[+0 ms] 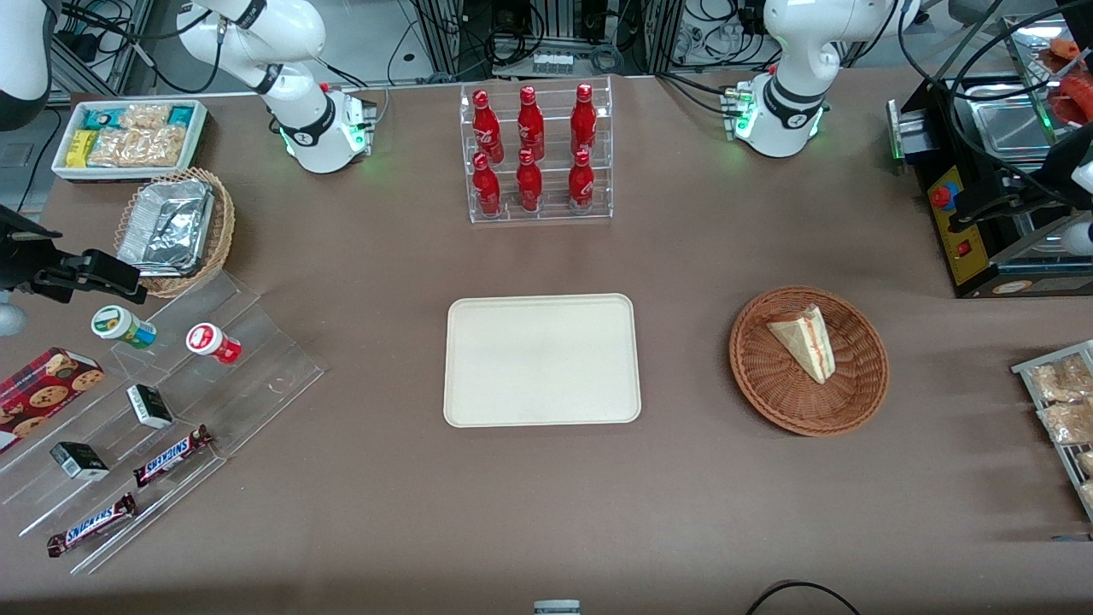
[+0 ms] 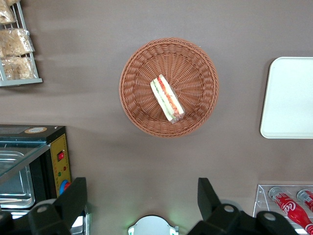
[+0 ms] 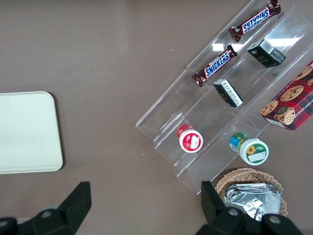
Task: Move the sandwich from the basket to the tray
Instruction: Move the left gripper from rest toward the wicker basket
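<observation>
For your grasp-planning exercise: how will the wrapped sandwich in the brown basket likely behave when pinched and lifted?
The sandwich is probably soft, so it may squash. Its clear wrap looks slippery. Lying in the basket, it seems light. The hand is open above the table.

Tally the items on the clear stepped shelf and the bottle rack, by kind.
Red bottles: 6
Snickers bars: 2
Small dark boxes: 2
Lidded cups: 2
Cookie box: 1
Total: 13
The claw hangs open above the basket, sandwich untouched.

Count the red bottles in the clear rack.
6: three on the rack's upper tier, three on the tier nearer the front camera. None looks hidden. The end effector is open above the basket.
</observation>
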Robot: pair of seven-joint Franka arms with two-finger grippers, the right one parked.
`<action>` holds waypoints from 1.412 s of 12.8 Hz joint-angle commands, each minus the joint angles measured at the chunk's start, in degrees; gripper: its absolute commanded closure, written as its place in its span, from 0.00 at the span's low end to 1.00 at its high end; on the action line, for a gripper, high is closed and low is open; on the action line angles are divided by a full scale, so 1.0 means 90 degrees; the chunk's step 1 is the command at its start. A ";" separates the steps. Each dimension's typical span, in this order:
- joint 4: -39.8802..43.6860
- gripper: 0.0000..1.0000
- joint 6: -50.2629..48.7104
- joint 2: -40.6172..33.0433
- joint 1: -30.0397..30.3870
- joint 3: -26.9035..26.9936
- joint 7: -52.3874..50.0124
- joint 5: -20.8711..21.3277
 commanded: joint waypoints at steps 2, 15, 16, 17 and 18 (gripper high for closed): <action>0.0075 0.00 -0.0074 0.0034 -0.0005 -0.0011 0.0151 0.0018; -0.2627 0.00 0.2442 -0.0054 -0.0064 -0.0225 -0.2034 0.0008; -0.2949 0.00 0.2919 -0.0064 -0.0074 -0.0235 -0.2384 0.0008; -0.3271 0.00 0.3378 -0.0074 -0.0083 -0.0264 -0.2591 0.0028; -0.3507 0.00 0.3654 -0.0074 -0.0083 -0.0332 -0.2622 0.0038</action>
